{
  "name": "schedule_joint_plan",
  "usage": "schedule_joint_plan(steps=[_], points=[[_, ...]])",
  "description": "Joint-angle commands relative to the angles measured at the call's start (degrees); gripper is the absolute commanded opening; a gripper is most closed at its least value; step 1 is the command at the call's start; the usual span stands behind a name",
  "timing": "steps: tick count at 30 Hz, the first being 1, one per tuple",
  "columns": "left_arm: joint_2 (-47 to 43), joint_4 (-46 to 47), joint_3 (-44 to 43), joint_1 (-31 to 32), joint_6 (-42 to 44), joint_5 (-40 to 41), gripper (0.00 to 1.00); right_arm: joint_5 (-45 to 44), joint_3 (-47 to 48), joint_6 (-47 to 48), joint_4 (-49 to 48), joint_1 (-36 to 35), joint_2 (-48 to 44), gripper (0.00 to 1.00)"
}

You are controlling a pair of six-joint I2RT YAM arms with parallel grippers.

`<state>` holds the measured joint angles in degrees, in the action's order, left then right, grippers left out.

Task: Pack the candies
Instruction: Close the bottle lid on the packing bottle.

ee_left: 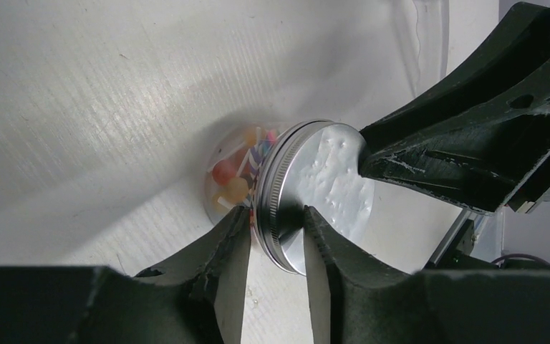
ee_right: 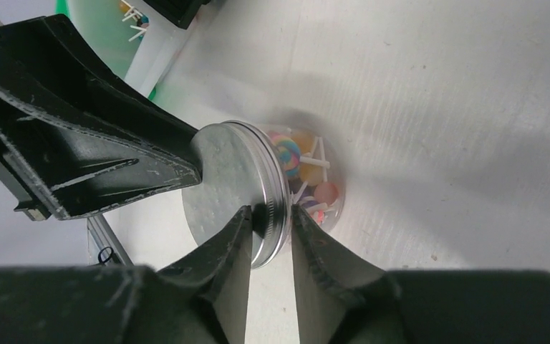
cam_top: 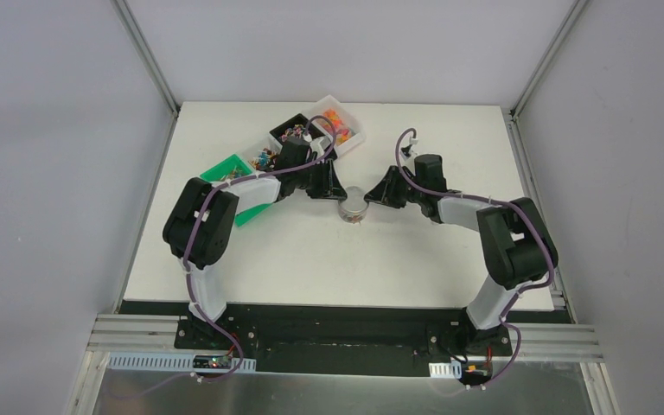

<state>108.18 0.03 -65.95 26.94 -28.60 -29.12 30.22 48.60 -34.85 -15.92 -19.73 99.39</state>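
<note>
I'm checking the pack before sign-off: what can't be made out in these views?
- Top view: the jar is too small to show its contents, and the left arm covers part of the green bin.
- Wrist views: the lid hides most candies.
- Wrist views: it is unclear whether the left gripper or the right gripper truly clamps the lid.

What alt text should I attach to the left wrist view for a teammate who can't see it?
The left gripper pinches the rim of a silver metal lid sitting on a clear jar of coloured candies on a white table. The right gripper meets the lid's opposite edge from the upper right.
</note>
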Motion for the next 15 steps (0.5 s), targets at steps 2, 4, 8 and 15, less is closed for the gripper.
schedule_joint_plan(steps=[2, 4, 8, 15], points=[[-1.4, -6.0, -1.0, 0.3, 1.9, 0.2, 0.39, -3.4, 4.5, 4.4, 11.2, 0.2, -3.7, 0.4], [-1.7, -9.2, -4.5, -0.8, 3.6, 0.1, 0.43, -4.5, 7.3, 6.2, 14.9, 0.2, -6.1, 0.54], [-5.0, -13.8, -10.0, -2.4, 5.7, 1.7, 0.53, -7.1, 11.8, 9.9, 23.1, 0.3, -11.1, 0.73], [-14.0, -24.9, -17.2, -3.2, 11.6, 8.5, 0.74, -18.9, 18.0, 19.1, 39.4, -0.8, -22.2, 1.0]])
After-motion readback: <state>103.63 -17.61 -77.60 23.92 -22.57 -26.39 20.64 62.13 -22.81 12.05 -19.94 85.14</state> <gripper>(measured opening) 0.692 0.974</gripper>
